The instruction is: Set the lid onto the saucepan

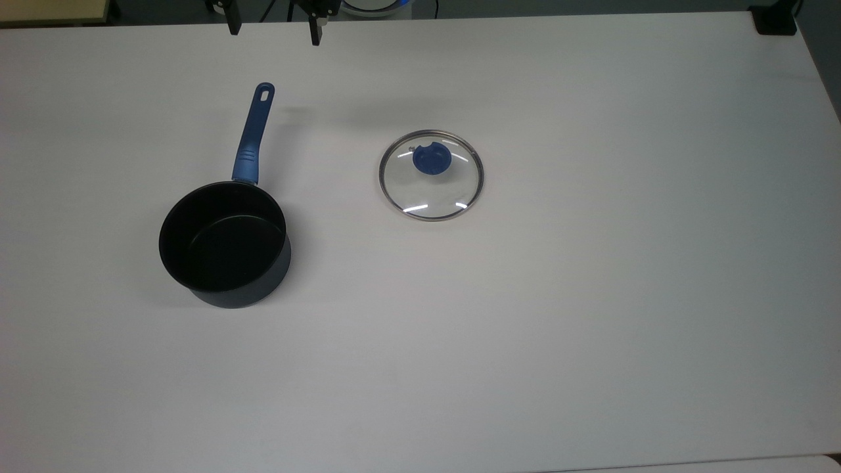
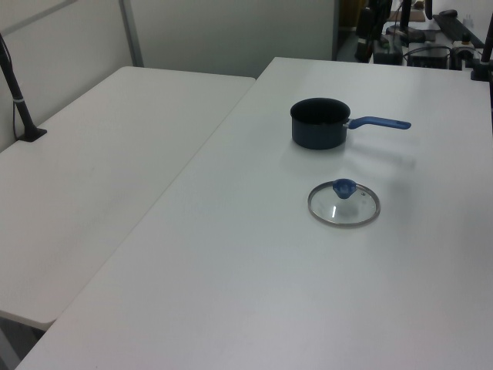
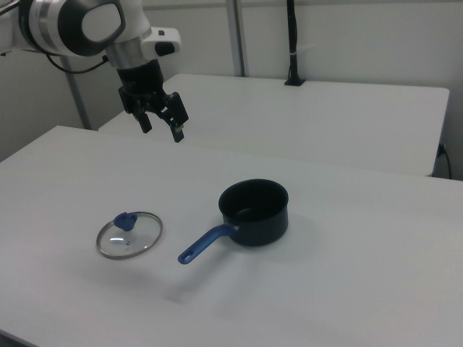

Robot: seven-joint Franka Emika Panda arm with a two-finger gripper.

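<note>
lid [image 1: 431,175] flat on desk [image 1: 591,295], well apart from pot [image 1: 223,244] | glass, probably slick and breakable (grab the blue knob [image 1: 431,159]) | gripper [image 3: 162,125] up high, jaws spread, empty

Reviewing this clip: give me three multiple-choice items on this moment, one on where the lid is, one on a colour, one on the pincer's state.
1. The lid lies:
A. on the saucepan
B. flat on the table, apart from the saucepan
C. in the pincer

2. The saucepan handle is:
A. blue
B. red
C. silver

3. The pincer is:
A. shut on the lid
B. shut and empty
C. open and empty

Answers: 1 B, bare table separates lid and saucepan. 2 A, the long handle is blue like the lid's knob. 3 C, the right view shows its fingers spread in the air with nothing between.
</note>
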